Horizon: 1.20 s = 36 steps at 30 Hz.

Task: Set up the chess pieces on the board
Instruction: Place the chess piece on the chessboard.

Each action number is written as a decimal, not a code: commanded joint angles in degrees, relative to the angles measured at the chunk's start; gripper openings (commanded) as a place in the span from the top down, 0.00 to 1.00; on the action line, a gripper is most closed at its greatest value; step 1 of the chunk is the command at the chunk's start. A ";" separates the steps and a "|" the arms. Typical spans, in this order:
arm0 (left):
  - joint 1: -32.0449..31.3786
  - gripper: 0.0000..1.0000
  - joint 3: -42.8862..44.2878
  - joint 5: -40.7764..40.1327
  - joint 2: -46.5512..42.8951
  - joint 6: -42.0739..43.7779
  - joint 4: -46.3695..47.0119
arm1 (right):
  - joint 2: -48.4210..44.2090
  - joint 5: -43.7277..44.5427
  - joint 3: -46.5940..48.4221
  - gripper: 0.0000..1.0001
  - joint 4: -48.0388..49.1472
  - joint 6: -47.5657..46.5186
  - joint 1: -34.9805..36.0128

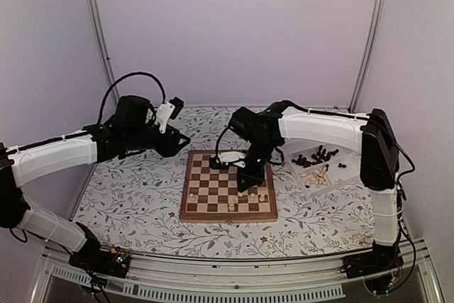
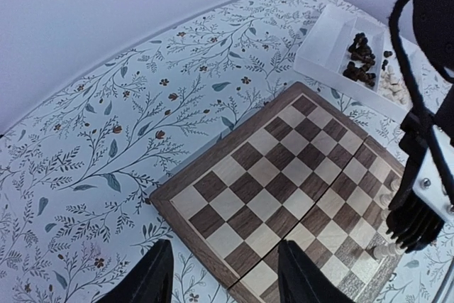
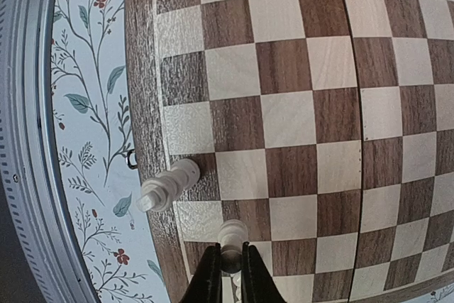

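The small pale cream wooden chess piece (image 3: 232, 234), probably light, smooth and easy to tip, so best taken below its round head, stood by the near edge of the checked wooden board (image 3: 284, 104), pinched between the right fingers (image 3: 211, 276), while the left fingers (image 2: 152, 278) hung spread.

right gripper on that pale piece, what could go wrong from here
1. The right gripper is shut on a pale piece close beside a neighbouring pale piece; opening or lifting away might knock that one over.
2. The held piece is near the edge of the board, so a tilted release could topple it onto the border.
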 commanded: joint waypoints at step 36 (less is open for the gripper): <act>1.11 0.47 1.30 0.42 -1.07 0.44 -0.45 | 2.51 2.55 0.67 0.78 -0.59 0.49 1.28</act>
